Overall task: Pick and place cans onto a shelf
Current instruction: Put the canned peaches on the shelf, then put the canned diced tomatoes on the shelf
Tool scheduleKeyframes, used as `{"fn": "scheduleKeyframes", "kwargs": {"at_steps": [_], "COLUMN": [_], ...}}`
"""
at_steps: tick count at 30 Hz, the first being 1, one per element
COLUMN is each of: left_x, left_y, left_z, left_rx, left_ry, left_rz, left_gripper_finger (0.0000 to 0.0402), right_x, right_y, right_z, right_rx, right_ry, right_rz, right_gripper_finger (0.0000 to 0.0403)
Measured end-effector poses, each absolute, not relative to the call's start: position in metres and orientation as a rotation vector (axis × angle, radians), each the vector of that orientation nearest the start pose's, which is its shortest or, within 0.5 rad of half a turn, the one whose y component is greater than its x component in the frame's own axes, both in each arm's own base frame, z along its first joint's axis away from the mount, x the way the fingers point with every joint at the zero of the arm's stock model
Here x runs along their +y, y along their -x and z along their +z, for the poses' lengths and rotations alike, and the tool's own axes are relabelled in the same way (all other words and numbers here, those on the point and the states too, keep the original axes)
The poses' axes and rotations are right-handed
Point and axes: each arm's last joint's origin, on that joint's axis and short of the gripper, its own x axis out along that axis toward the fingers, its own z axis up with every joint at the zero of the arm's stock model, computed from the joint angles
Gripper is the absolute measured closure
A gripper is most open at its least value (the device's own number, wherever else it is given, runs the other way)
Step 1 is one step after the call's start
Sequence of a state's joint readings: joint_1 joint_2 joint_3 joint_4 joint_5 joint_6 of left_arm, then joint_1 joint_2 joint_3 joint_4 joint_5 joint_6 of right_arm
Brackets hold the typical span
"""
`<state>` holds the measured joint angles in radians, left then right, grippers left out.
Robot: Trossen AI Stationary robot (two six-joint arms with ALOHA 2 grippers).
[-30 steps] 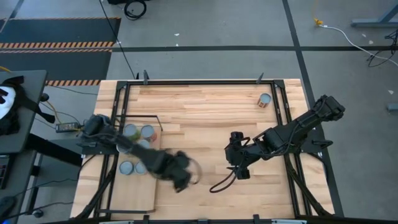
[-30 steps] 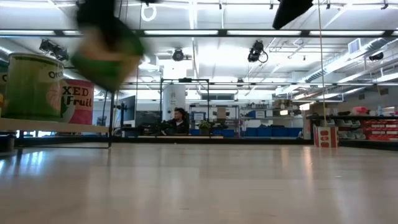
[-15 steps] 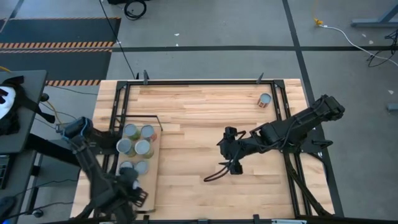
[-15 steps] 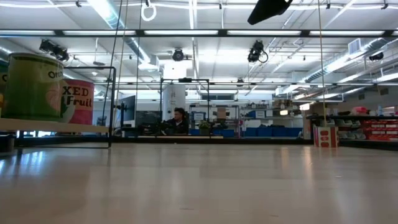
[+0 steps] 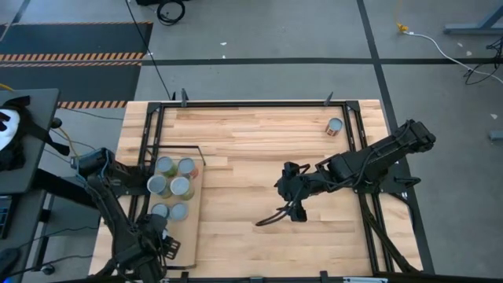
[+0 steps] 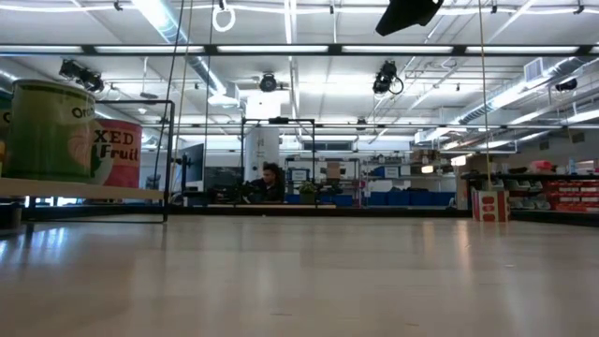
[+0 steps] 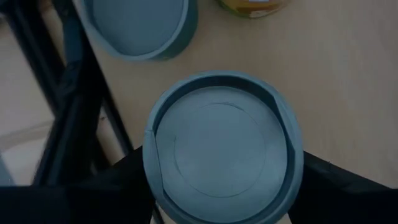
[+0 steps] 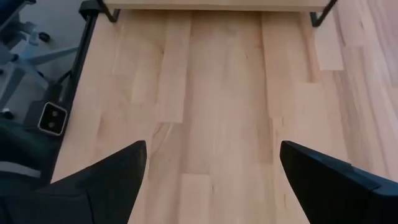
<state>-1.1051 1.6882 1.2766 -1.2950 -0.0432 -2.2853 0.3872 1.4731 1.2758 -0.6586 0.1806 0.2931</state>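
Observation:
My left gripper point(image 5: 154, 245) is at the near end of the shelf point(image 5: 187, 236), shut on a can with a grey lid point(image 7: 217, 155); the arm hides this can in the high view. Six more cans point(image 5: 171, 187) stand on their bases on the shelf in pairs. Two of them show beyond the held can in the left wrist view: a grey lid point(image 7: 137, 25) and a yellowish label point(image 7: 252, 6). One red can point(image 5: 335, 126) stands at the table's far right. My right gripper point(image 5: 292, 206) is open and empty above the middle of the table point(image 8: 211, 186). My left gripper has the can's round wall point(image 7: 152, 186) between its two fingers point(image 7: 118, 186), one on each side. The fingers come from above, pointing down. The can is upright, lid up, over the shelf board point(image 7: 348, 74). Whether its base rests on the board is hidden.
The shelf's black frame point(image 5: 145, 157) and a dark rail point(image 7: 81, 112) run beside the cans. The plank tabletop point(image 5: 251, 157) lies bare between shelf and right arm. A black cable loop point(image 5: 271, 218) hangs under the right gripper. In the low view, green point(image 6: 51, 131) and red point(image 6: 117, 154) cans stand at left.
My left gripper has carried the can from the middle of the table toward the left and near edges, to the shelf's near end, and is still moving there. My right gripper has gone a little toward the table's left.

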Motion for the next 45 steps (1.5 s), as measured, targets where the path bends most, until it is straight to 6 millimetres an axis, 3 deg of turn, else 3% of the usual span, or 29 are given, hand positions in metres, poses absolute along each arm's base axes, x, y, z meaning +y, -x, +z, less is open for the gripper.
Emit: {"fn": "scheduleKeyframes", "kwargs": {"at_steps": [4, 11, 19, 25, 30, 35, 38, 45], "left_x": [-0.254, -0.252, -0.245, -0.233, -0.210, -0.183, -0.165, -0.130], "left_y": [-0.129, -0.126, -0.121, -0.120, -0.127, -0.145, -0.160, -0.196], "left_z": [0.216, 0.215, 0.233, 0.254, 0.282, 0.316, 0.337, 0.412], "left_rx": [1.314, 1.396, 1.485, 1.487, 1.321, 0.981, 0.768, 0.294], "left_ry": [0.804, 0.791, 0.814, 0.901, 1.017, 1.041, 0.980, 0.635], "left_rz": [0.980, 1.015, 0.946, 0.879, 0.786, 0.630, 0.569, 0.397], "left_gripper_finger": [0.0129, 0.0060, 0.0048, 0.0049, 0.0049, 0.0049, 0.0049, 0.0049], "right_x": [0.117, 0.117, 0.112, 0.101, 0.069, 0.022, -0.005, -0.064], "right_y": [-0.286, -0.282, -0.279, -0.273, -0.256, -0.235, -0.229, -0.207], "right_z": [0.304, 0.301, 0.299, 0.311, 0.318, 0.309, 0.295, 0.242], "right_rx": [0.841, 0.897, 0.941, 0.903, 0.985, 1.172, 1.201, 1.407], "right_ry": [-0.024, -0.028, -0.014, -0.021, -0.064, -0.058, -0.073, -0.284], "right_rz": [0.090, 0.076, 0.057, 0.049, -0.106, -0.481, -0.705, -0.935], "right_gripper_finger": [0.0027, 0.0027, 0.0027, 0.0027, 0.0027, 0.0027, 0.0029, 0.0061]}}
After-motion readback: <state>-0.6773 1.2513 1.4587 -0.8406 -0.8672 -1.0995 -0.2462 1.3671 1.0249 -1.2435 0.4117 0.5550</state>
